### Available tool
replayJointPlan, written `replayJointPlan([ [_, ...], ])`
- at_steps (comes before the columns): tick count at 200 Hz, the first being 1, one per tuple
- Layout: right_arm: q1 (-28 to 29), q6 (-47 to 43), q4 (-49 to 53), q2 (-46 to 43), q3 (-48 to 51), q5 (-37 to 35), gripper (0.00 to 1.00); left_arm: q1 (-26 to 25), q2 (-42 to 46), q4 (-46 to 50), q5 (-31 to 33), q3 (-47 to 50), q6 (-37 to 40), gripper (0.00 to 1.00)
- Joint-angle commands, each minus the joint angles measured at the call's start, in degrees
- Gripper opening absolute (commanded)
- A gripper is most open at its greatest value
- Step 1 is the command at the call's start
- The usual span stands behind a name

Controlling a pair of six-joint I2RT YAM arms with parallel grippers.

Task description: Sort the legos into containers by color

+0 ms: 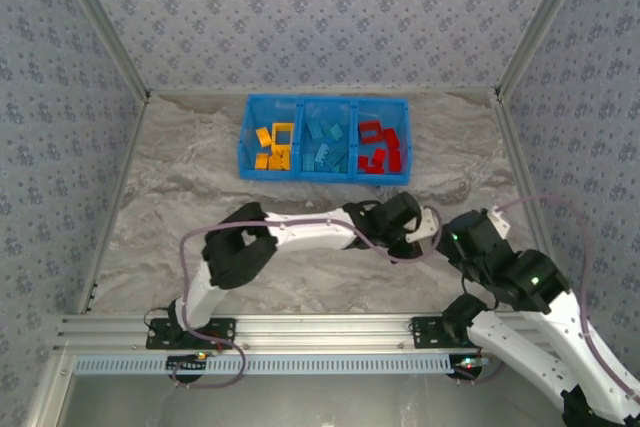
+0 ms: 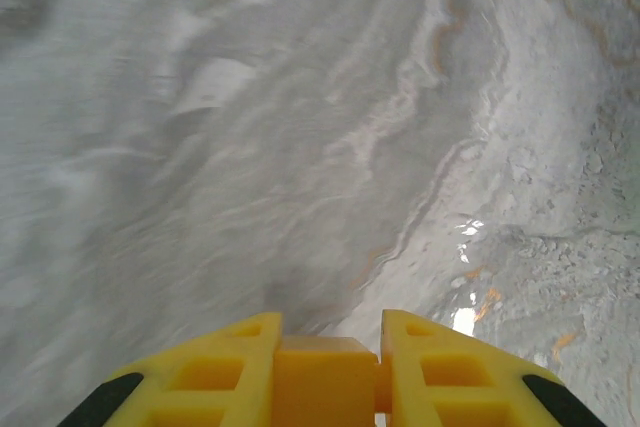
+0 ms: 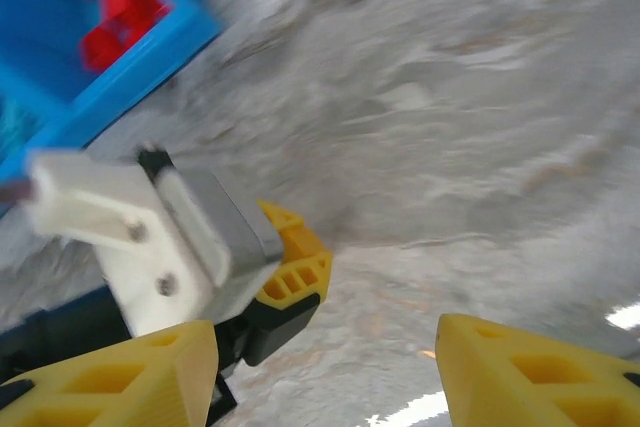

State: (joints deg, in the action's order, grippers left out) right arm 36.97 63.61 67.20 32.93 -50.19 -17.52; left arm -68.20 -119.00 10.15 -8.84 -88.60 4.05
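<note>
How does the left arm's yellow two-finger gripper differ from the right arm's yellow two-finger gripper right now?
The left gripper is shut on a yellow-orange lego brick; the right gripper holds nothing. The left gripper's jaws sit close together against the brick, while the right gripper's jaws stand wide apart. Both are yellow plastic and hang over the grey marbled table.

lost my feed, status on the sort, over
Left gripper shut on a small yellow plastic brick. Right gripper open, empty, close beside left. Blue three-compartment plastic bin holds yellow bricks, light blue bricks, red bricks, separated.
</note>
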Motion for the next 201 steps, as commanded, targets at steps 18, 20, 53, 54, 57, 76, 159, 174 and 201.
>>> replayJointPlan([
  [18, 2.3, -18.0, -27.4, 8.5, 3.4, 16.2, 0.62, 6.9, 15.9, -2.8, 6.2, 9.1, -8.3, 0.1],
  [20, 2.8, -18.5, -28.2, 9.0, 3.2, 16.2, 0.62, 7.3, 16.5, -2.7, 6.3, 9.5, -8.7, 0.1],
  [53, 11.6, -27.1, -39.2, 18.9, -1.1, 13.6, 0.63, 17.3, 26.3, 2.7, 8.4, 14.5, -12.3, 0.11],
  [54, 11.8, -27.1, -39.5, 19.3, -1.3, 13.5, 0.63, 17.8, 26.5, 2.8, 8.6, 14.6, -12.4, 0.11],
  [57, 12.4, -28.9, -40.0, 20.2, -1.9, 13.3, 0.63, 18.7, 27.1, 3.4, 9.0, 14.9, -12.6, 0.11],
  [76, 16.0, -33.3, -45.0, 26.5, -4.5, 10.9, 0.64, 25.4, 29.1, 7.8, 10.9, 15.0, -13.9, 0.11],
  [159, 21.5, -46.7, -70.1, 48.1, -12.8, 8.8, 0.68, 44.4, 15.4, 20.5, 18.9, 2.1, -17.2, 0.11],
  [174, 21.6, -46.0, -70.2, 49.9, -13.9, 7.8, 0.68, 44.7, 10.6, 22.7, 22.2, -2.8, -17.3, 0.11],
  [201, 21.3, -44.1, -70.6, 50.9, -13.4, 6.2, 0.69, 44.9, 1.3, 26.6, 26.6, -11.8, -18.9, 0.1],
])
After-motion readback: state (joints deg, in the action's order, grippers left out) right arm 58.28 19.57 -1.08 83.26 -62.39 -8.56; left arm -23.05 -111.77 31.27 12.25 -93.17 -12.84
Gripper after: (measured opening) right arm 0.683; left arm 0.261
